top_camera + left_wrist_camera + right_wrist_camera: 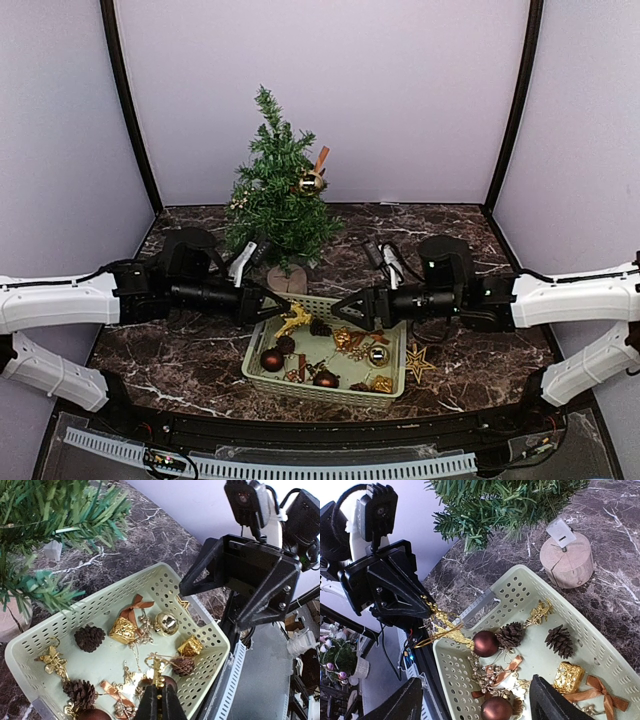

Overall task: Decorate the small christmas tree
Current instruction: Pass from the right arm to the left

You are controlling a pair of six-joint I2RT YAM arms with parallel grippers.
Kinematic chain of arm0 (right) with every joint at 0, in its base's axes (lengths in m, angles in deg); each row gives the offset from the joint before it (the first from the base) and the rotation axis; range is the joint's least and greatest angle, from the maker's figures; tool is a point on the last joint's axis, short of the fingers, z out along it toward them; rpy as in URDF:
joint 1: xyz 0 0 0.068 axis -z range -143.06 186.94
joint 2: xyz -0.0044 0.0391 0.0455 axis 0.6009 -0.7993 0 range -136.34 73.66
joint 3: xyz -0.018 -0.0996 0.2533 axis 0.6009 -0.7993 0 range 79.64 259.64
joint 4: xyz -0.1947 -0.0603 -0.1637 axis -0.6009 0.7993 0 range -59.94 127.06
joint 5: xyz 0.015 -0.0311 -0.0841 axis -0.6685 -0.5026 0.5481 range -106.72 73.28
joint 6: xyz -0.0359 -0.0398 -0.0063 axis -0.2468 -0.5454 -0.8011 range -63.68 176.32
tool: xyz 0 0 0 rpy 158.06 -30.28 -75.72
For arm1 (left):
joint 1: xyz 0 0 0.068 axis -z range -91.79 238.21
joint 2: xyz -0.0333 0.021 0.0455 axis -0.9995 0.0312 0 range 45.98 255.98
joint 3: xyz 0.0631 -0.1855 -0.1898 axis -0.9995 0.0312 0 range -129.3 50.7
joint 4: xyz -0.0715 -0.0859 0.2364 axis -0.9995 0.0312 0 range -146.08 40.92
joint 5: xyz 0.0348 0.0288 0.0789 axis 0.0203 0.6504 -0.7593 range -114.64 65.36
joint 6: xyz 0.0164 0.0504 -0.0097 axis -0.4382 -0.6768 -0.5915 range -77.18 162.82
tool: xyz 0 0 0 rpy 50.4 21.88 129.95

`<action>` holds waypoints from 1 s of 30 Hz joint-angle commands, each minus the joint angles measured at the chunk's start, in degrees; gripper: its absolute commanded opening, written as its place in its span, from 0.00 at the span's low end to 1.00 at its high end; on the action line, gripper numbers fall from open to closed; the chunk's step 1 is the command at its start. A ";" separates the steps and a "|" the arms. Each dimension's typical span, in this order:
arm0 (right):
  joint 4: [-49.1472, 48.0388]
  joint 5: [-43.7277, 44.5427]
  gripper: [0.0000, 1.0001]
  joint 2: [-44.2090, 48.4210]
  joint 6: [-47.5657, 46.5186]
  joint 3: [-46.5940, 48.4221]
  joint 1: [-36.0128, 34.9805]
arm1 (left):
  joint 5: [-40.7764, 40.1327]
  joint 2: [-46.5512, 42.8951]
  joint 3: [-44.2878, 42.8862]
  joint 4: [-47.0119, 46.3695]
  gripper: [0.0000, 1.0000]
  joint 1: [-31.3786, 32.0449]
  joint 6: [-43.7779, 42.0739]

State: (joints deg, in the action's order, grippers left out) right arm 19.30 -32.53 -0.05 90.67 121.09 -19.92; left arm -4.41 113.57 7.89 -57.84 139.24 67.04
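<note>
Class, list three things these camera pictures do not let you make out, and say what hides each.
1. Right wrist view: the top edge cuts off the small christmas tree above its lower branches.
2. Left wrist view: the left pincer covers part of the gold ornament it grips.
3. Right wrist view: the white tag on the stump is too small to read.

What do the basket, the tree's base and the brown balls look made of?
Basket: pale green moulded plastic, matte, judging by its regular rows of holes. Base: pale unfinished wood, probably, with a flat top and a ribbed, bark-like side. Brown ball: glossy, with a sharp highlight. It could be plastic or glass; I cannot tell which.
</note>
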 commanded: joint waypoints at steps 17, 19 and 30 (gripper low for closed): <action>10.33 25.12 0.48 -17.66 3.36 20.30 -12.18 | -4.00 1.72 -1.45 1.94 0.00 0.21 5.21; 11.73 26.36 0.40 -18.68 3.05 21.28 -12.38 | -4.08 1.47 -1.32 1.94 0.00 0.20 5.21; 14.17 33.06 0.00 -14.57 4.83 17.47 -11.96 | -4.33 -1.96 0.46 3.20 0.00 0.17 4.80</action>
State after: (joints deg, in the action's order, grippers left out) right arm 32.96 -3.04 -18.00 94.62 140.23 -31.77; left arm -8.72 114.38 7.13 -55.48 139.24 72.01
